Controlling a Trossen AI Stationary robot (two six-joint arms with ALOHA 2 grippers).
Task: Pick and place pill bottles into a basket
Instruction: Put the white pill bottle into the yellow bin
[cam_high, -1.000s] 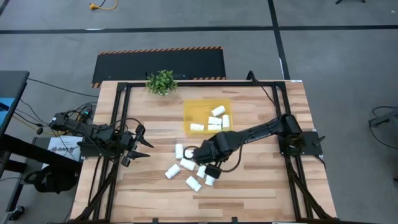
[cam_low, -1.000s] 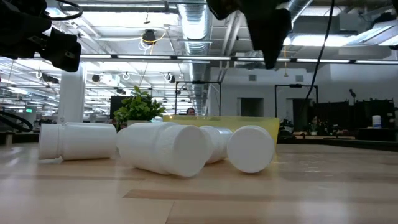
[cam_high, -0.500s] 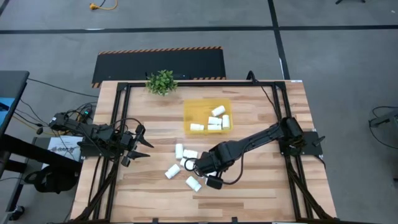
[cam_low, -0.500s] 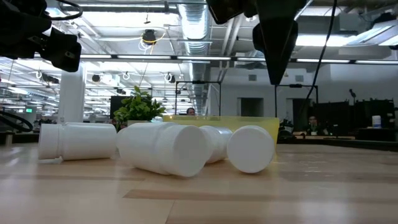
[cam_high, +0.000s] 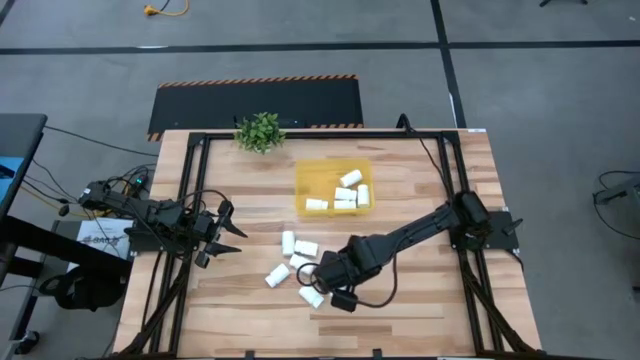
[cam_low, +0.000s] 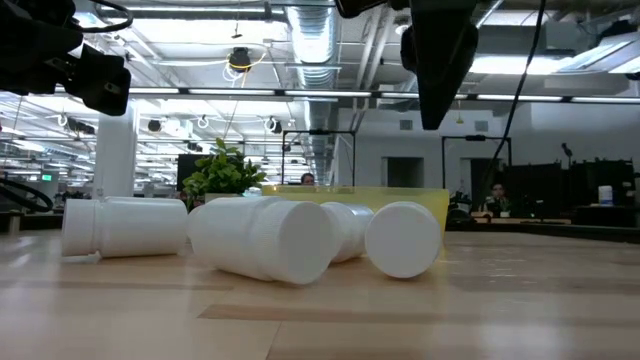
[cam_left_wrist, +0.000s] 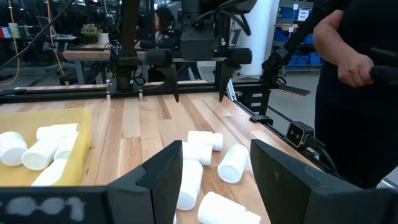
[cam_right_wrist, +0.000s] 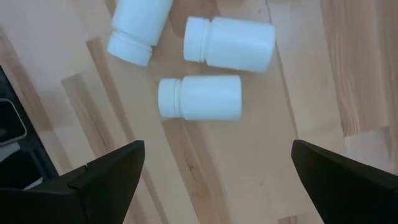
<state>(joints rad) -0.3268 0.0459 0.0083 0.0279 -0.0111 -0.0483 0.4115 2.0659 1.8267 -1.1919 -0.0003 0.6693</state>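
Several white pill bottles lie on their sides on the wooden table, near of the yellow basket, which holds several more. My right gripper hovers open over the loose bottles and points down. Its own view shows three bottles below; one of them lies just ahead of the gap between the fingers. In the low view the gripper hangs well above the bottles. My left gripper waits at the table's left edge, pointing level, its fingers apart with nothing between them.
A small green potted plant stands at the table's far edge, left of the basket. Black frame rails run along the table's sides. A person stands beyond the table's near side. Bare wood lies to the near right.
My right gripper has moved toward the table's near edge and sunk a little over the loose bottles, rolling slightly, and has stayed open. The bottles have not moved.
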